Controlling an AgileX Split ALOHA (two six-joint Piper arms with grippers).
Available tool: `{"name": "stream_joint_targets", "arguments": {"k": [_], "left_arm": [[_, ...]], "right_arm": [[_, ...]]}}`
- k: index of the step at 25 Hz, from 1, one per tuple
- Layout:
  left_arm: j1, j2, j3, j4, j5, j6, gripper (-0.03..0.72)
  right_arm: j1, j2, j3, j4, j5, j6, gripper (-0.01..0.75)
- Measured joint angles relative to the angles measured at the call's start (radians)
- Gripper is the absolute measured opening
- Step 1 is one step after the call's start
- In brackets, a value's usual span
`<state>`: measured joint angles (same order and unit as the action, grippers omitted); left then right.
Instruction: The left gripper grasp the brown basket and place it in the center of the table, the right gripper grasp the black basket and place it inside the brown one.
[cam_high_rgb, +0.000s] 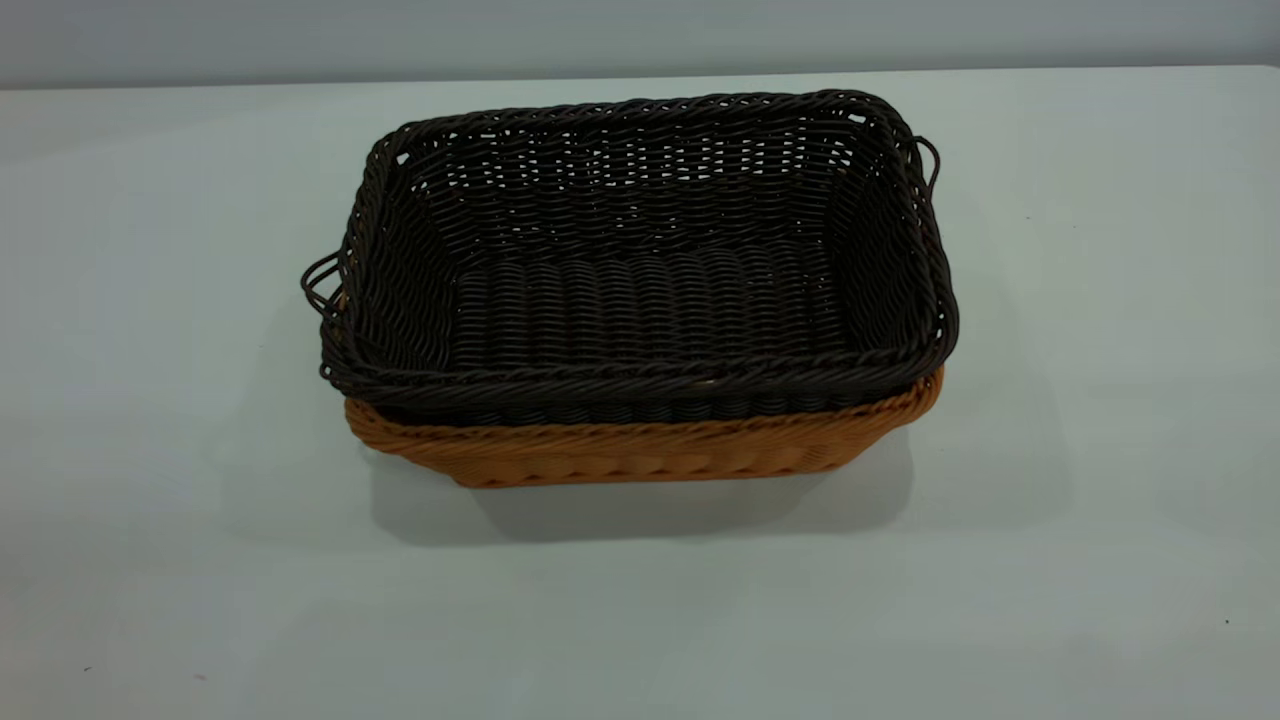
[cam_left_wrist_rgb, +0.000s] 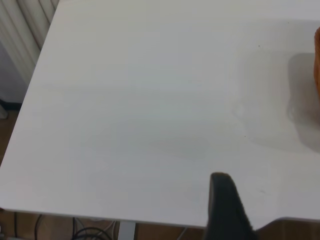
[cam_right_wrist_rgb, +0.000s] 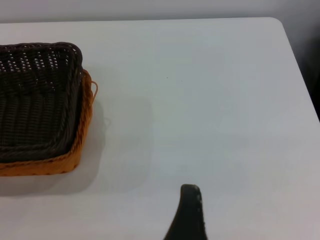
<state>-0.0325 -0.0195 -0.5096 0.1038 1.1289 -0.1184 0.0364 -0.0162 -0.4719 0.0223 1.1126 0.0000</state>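
The black basket (cam_high_rgb: 640, 290) sits nested inside the brown basket (cam_high_rgb: 640, 450) at the middle of the table (cam_high_rgb: 1100, 400). Only the brown one's rim and near wall show beneath it. Neither arm appears in the exterior view. In the left wrist view a single black finger (cam_left_wrist_rgb: 223, 202) of my left gripper hangs over bare table near its edge, well apart from the brown basket (cam_left_wrist_rgb: 317, 65), with nothing beside it. In the right wrist view one finger (cam_right_wrist_rgb: 189, 215) of my right gripper stands apart from the black basket (cam_right_wrist_rgb: 35, 100) and the brown basket (cam_right_wrist_rgb: 75, 150), holding nothing.
The table edge (cam_left_wrist_rgb: 30, 100) and a radiator-like white panel (cam_left_wrist_rgb: 25, 30) show in the left wrist view, with cables on the floor (cam_left_wrist_rgb: 90, 231) below. A rounded table corner (cam_right_wrist_rgb: 280, 25) lies far from the baskets in the right wrist view.
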Motion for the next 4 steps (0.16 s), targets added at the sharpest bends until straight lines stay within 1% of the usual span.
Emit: {"name": "stream_joint_targets", "arguments": {"k": [4], "left_arm": [[0.000, 0.000, 0.000, 0.000, 0.001, 0.000, 0.396]], "right_arm": [[0.000, 0.000, 0.000, 0.000, 0.000, 0.000, 0.570]]}}
